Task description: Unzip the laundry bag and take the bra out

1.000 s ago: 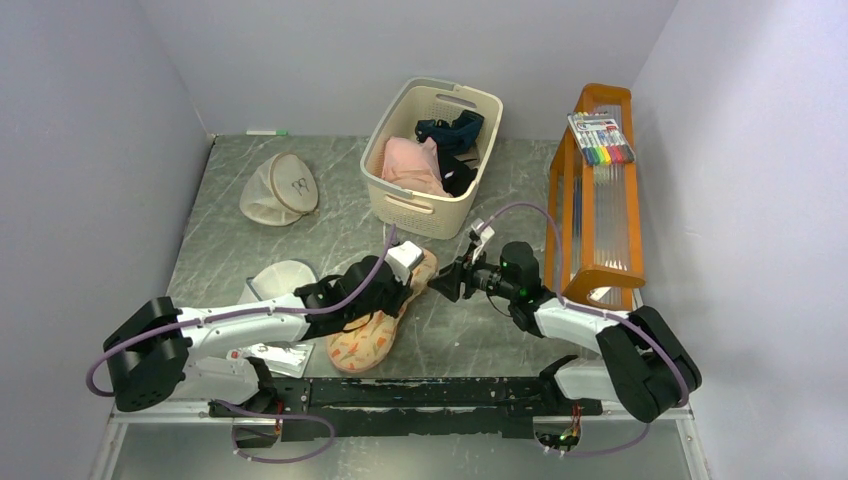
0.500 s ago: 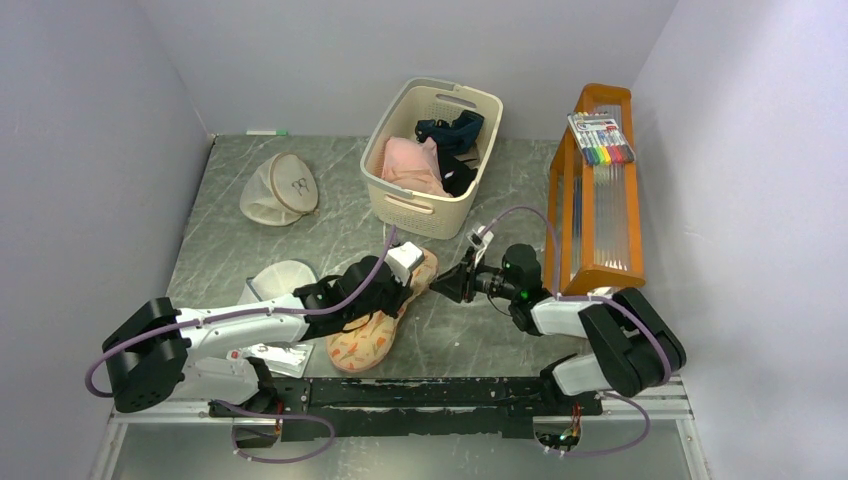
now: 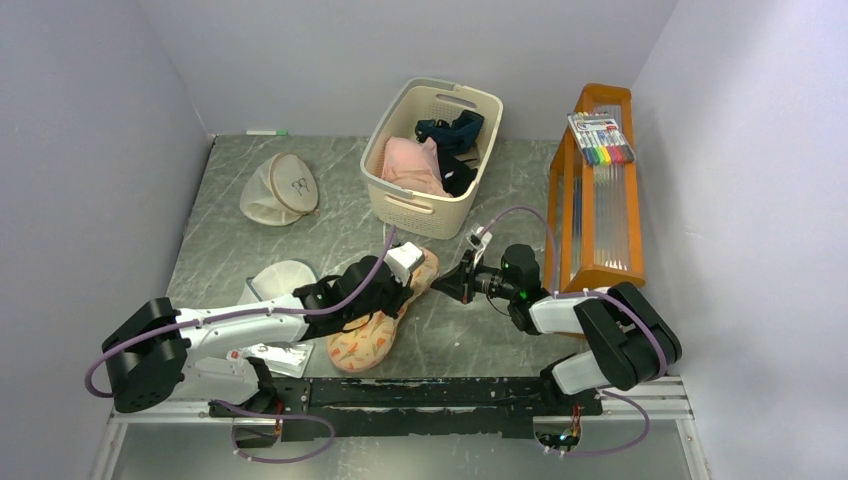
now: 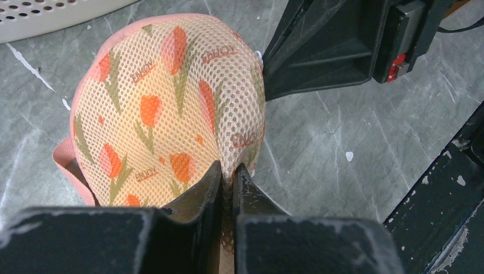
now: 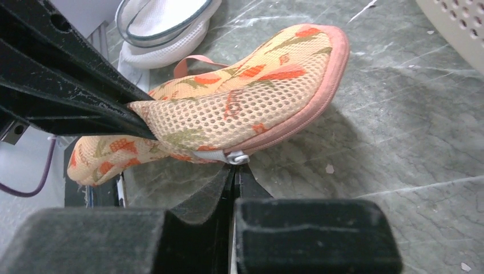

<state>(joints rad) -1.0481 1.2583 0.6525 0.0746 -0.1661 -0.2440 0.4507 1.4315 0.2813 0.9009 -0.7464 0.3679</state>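
The laundry bag [image 3: 362, 343] is a peach-pink mesh pouch with orange prints, held up off the table between my arms. My left gripper [image 3: 403, 287] is shut on a pinched fold of its mesh [image 4: 165, 103], with the jaws [image 4: 228, 171] closed on the fabric. My right gripper [image 3: 458, 283] is shut at the bag's pink zip edge [image 5: 245, 97]. Its jaws [image 5: 236, 170] hold the silver zip pull [image 5: 237, 157]. The zip looks closed along the rim that shows. The bra is hidden.
A cream basket [image 3: 432, 205] with a pink garment [image 3: 410, 165] and a dark navy garment [image 3: 450, 130] stands just behind. A white mesh dome bag [image 3: 280, 280] lies by my left arm. A beige round bag [image 3: 280, 190] lies back left. An orange rack [image 3: 595, 200] stands right.
My right arm has folded in and its gripper has shifted slightly right at the bag's edge. The left arm and the bag have hardly moved.
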